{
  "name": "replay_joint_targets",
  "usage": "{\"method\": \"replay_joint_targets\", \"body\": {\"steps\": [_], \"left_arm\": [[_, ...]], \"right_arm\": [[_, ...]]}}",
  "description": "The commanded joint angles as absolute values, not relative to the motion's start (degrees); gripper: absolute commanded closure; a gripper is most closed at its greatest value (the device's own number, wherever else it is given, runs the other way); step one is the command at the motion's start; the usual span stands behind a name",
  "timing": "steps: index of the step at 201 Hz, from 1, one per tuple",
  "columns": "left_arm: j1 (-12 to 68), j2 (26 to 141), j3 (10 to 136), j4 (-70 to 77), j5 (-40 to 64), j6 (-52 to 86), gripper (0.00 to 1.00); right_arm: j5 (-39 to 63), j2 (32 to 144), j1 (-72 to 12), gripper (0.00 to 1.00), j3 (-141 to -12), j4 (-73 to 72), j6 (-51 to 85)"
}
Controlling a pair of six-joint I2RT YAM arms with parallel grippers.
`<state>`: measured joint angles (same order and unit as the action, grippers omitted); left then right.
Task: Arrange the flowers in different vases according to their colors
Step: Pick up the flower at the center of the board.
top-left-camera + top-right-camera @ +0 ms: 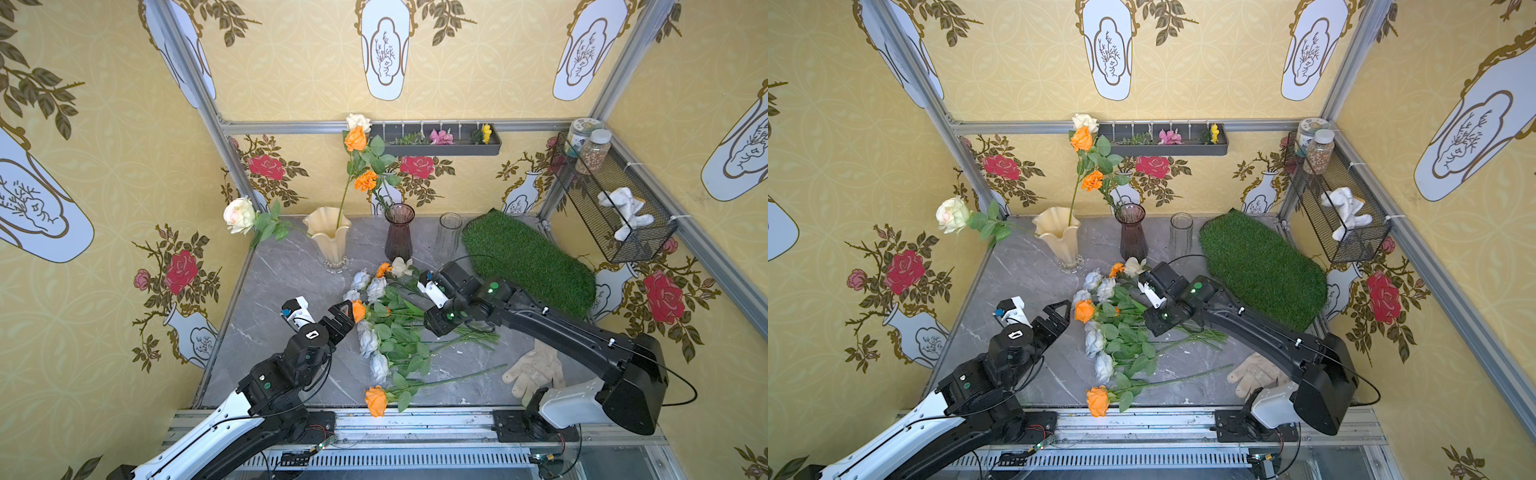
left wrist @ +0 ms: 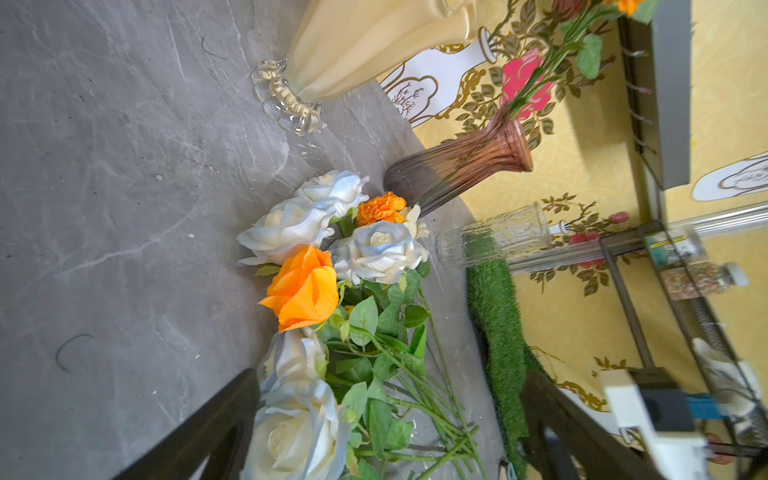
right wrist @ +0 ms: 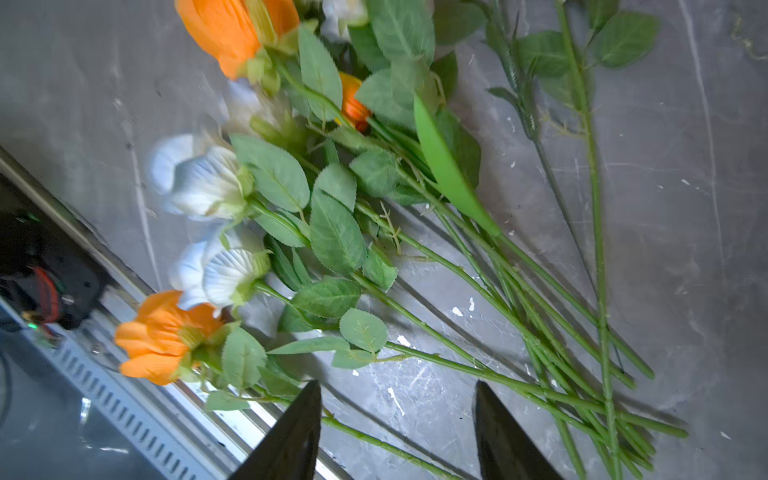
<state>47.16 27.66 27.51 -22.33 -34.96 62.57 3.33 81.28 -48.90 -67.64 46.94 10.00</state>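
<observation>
Two claws, both parted, both empty. Right claw (image 3: 397,384): well above the stems (image 3: 536,332), bare table (image 3: 685,208) between its jaws, one stem just beside a finger (image 3: 291,432). Hazard: stems cross and overlap, so closing may snag several colours together, or miss. Left claw (image 2: 390,376): flowers (image 2: 303,291) directly ahead. Beyond both: cream vase (image 1: 330,239), purple vase (image 1: 399,237), glass vase (image 1: 451,230), upright; long stems could tip them.

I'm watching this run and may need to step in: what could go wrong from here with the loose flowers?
1. The right gripper is open over crossed stems; closing may catch several, mixing colours.
2. The orange rose hangs over the front edge of the table; dragged stems might push it off.
3. The cream rose leans far out of the cream-yellow vase; a bump could tip it.
</observation>
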Motion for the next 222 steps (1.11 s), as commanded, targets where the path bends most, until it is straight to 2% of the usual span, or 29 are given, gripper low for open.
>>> {"method": "replay_joint_targets", "body": {"steps": [1, 40, 72, 134, 222], "left_arm": [[47.12, 27.12, 26.25, -22.16, -36.11, 63.74, 0.00], [47.11, 29.76, 27.07, -21.99, -36.82, 64.66, 0.00], [47.19, 30.50, 26.83, -21.28, -37.35, 65.75, 0.00], [47.37, 30.05, 26.76, -21.58, -37.74, 66.29, 0.00], [47.35, 28.87, 26.23, -21.69, -37.79, 66.33, 0.00]], "right_arm": [[-0.15, 80.77, -54.98, 0.40, -66.08, 48.40, 7.19], [-0.78, 79.23, -65.95, 0.40, -60.43, 47.81, 5.40], [0.17, 81.49, -70.36, 0.41, -60.39, 49.00, 4.15], [1.05, 89.61, -71.46, 0.38, -62.58, 50.24, 2.74], [-0.07, 98.76, -75.84, 0.41, -64.93, 49.94, 6.02]]}}
